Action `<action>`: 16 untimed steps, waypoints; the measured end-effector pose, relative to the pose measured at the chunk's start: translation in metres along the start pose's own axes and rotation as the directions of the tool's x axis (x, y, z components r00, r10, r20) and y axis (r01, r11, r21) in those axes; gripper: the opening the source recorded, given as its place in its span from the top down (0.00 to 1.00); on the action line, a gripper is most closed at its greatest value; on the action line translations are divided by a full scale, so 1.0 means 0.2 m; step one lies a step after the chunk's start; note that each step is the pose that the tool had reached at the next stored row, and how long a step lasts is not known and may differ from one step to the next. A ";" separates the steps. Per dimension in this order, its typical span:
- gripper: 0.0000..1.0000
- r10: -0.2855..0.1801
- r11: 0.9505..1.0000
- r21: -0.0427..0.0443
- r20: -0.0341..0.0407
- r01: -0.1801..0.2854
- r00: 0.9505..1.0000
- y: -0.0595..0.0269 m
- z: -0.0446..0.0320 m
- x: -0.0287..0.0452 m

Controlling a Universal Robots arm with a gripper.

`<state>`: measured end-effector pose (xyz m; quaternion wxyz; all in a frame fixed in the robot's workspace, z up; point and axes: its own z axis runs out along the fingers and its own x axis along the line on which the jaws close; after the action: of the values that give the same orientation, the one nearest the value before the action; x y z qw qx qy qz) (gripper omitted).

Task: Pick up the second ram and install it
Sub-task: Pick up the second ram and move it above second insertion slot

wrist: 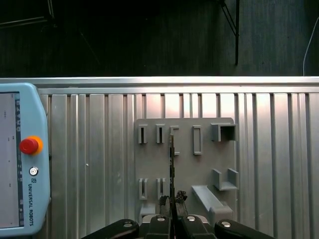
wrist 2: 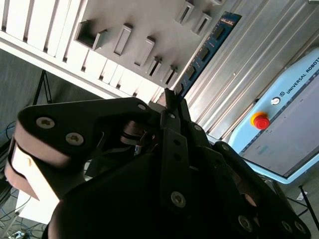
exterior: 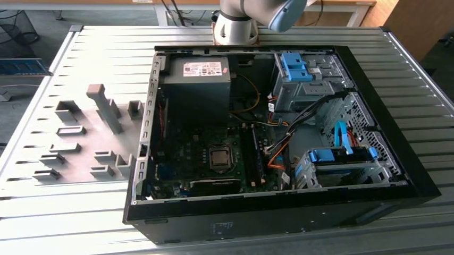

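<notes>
The exterior view looked steeply down from high up onto the open computer case (exterior: 284, 218), with the arm's base (exterior: 237, 24) at its far side and the grey holder plate (exterior: 89, 141) on the ribbed metal table (exterior: 106, 53) at the exterior view's left. The first wrist view faced squarely down along the gripper (wrist: 172, 201), meeting the second ram (wrist: 172, 159) edge-on, while the second wrist view sat close behind the gripper's linkage and looked past it at a slant. All 3 views shared the holder plate and table; both wrist views shared the teach pendant (wrist: 20, 164).
</notes>
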<state>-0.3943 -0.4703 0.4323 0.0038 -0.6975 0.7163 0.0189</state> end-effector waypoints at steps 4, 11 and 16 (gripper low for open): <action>0.86 0.000 1.000 0.000 0.000 0.000 1.000 -0.012 0.000 0.000; 0.86 0.000 1.000 0.000 0.000 0.000 1.000 -0.026 0.000 -0.001; 0.86 0.000 1.000 0.000 0.000 0.000 1.000 -0.032 -0.001 -0.001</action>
<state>-0.3880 -0.4703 0.4323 0.0038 -0.6975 0.7163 0.0189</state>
